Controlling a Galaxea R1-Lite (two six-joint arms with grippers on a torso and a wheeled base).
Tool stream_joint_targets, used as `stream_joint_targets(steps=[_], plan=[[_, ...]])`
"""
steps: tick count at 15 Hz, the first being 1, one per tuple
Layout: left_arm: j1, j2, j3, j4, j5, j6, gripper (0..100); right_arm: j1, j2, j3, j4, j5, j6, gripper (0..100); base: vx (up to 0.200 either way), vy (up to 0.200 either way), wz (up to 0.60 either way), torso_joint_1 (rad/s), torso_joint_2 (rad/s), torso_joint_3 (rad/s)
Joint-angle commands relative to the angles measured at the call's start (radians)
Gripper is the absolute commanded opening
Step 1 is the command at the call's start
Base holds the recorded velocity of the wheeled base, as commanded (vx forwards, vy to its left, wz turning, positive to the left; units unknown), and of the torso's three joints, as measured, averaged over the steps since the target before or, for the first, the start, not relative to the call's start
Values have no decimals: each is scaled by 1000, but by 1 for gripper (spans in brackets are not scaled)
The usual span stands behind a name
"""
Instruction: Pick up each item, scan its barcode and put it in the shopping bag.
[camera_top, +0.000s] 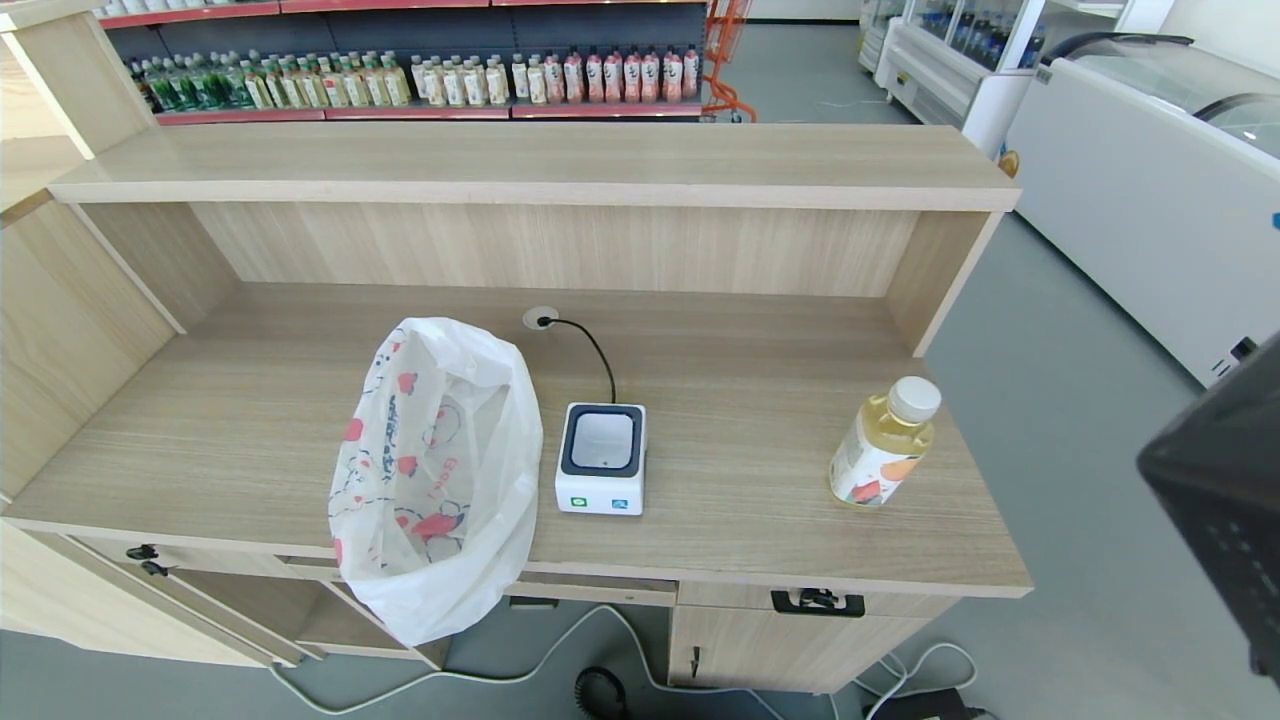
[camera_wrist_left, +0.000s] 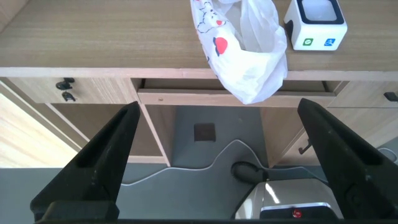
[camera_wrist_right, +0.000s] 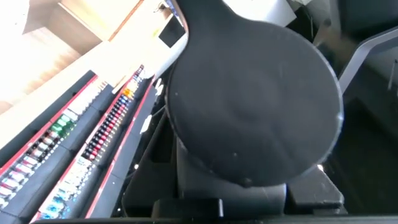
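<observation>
A clear bottle (camera_top: 884, 443) of yellow drink with a white cap and an orange-and-white label stands upright near the counter's right end. The white barcode scanner (camera_top: 601, 457) (camera_wrist_left: 315, 23) sits mid-counter, its window facing up and a black cable running back from it. Left of it, the white shopping bag (camera_top: 432, 468) (camera_wrist_left: 244, 43) with red print stands with its mouth up and hangs over the front edge. My left gripper (camera_wrist_left: 214, 162) is open and empty, low in front of the counter below the bag. A black part of my right arm (camera_top: 1225, 510) sits off the counter, right of the bottle.
The wooden counter (camera_top: 740, 400) has a raised back wall, side panels and a shelf on top. A drawer (camera_wrist_left: 186, 96) under the bag stands slightly ajar. Cables lie on the floor (camera_top: 560, 650). Freezers (camera_top: 1150, 180) stand to the right.
</observation>
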Motion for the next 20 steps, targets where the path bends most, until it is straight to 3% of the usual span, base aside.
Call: stream_joint_targets(steps=[1, 16, 17, 18, 20], plan=[[0, 0, 0, -2, 0, 0, 100, -5, -27, 0, 19, 0, 0, 0, 0, 0, 0, 0, 0, 0], [0, 0, 0, 0, 0, 0, 100, -19, -30, -20, 20, 0, 54, 0, 0, 0, 0, 0, 0, 0], [0, 0, 0, 0, 0, 0, 100, -61, -24, -58, 19, -10, 152, 0, 0, 0, 0, 0, 0, 0], [0, 0, 0, 0, 0, 0, 100, -167, -32, -106, 30, -55, 339, 0, 0, 0, 0, 0, 0, 0], [0, 0, 0, 0, 0, 0, 100, -451, -73, -116, 160, -187, 878, 0, 0, 0, 0, 0, 0, 0]])
